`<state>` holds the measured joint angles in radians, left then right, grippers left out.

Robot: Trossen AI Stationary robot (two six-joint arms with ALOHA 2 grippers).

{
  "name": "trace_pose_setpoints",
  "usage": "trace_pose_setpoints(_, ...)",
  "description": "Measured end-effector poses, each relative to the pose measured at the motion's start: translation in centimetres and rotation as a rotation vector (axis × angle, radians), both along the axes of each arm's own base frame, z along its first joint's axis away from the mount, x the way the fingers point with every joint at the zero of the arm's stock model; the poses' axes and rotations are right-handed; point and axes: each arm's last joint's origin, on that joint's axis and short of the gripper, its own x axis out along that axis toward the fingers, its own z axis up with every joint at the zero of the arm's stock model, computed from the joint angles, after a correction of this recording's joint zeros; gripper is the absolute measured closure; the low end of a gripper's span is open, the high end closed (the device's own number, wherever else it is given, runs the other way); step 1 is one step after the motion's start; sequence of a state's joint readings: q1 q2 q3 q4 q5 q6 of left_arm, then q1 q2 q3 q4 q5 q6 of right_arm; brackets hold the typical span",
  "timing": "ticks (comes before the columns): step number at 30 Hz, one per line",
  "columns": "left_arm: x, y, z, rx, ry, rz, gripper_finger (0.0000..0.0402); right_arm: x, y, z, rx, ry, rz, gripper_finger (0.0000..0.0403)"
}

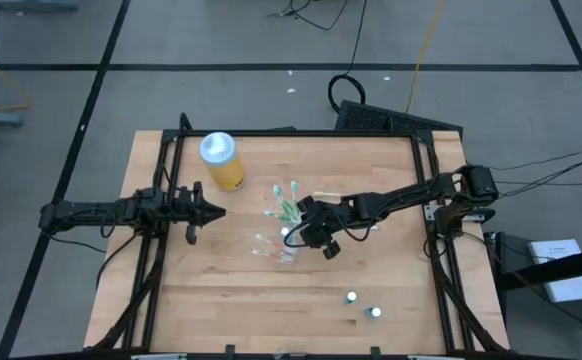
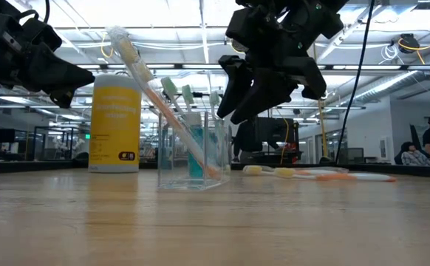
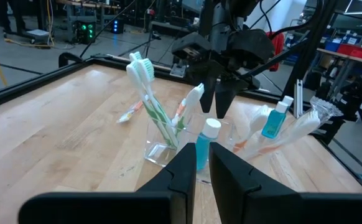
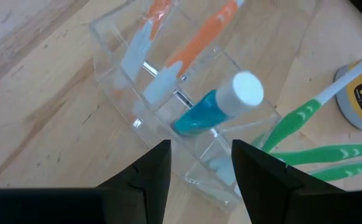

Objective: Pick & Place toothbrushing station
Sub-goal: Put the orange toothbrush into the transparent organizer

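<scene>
A clear plastic holder point(image 1: 283, 232) stands mid-table; it also shows in the low view point(image 2: 193, 159). A teal white-capped tube point(image 4: 212, 109), an orange toothbrush point(image 4: 199, 40) and green toothbrushes point(image 4: 318, 149) lean in it, heads up. My right gripper point(image 4: 199, 168) hovers open and empty just above the holder, fingers pointing down point(image 2: 237, 111). My left gripper point(image 1: 216, 211) is shut and empty at the table's left, above the wood, pointing at the holder point(image 3: 168, 149).
A yellow bottle with a pale blue lid point(image 1: 221, 160) stands at the far left. Loose toothbrushes point(image 2: 311, 174) lie right of the holder. Two small white-capped tubes point(image 1: 351, 297) point(image 1: 374, 312) stand near the front right.
</scene>
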<state>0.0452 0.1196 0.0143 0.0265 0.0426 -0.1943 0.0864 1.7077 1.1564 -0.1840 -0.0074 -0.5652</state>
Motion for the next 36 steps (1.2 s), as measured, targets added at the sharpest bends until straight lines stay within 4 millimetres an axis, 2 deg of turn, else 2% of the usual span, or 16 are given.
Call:
trace_pose_setpoints(6,0.0,0.0,0.0,0.0,0.0,0.0,0.0353,-0.4,-0.1,0.2,0.007,0.022,-0.034,0.0243)
trace_pose_setpoints(11,0.0,0.0,0.0,0.0,0.0,0.0,0.0353,-2.4,-0.5,1.4,0.0,0.122,-0.19,0.0243)
trace_pose_setpoints(15,0.0,0.0,0.0,0.0,-0.001,0.0,0.0353,-4.2,-1.4,2.3,0.132,0.179,-0.324,0.0243)
trace_pose_setpoints(19,0.0,0.0,0.0,0.0,-0.001,0.0,0.0353,-5.6,-2.1,0.1,0.199,0.201,-0.415,0.0243)
trace_pose_setpoints(25,0.0,0.0,0.0,0.0,0.0,0.0,0.0353,-7.2,-2.9,-3.6,0.203,0.18,-0.446,0.0243)
trace_pose_setpoints(36,0.0,0.0,0.0,0.0,0.0,0.0,0.0353,-8.0,-3.6,-6.3,0.231,0.078,-0.455,0.0213)
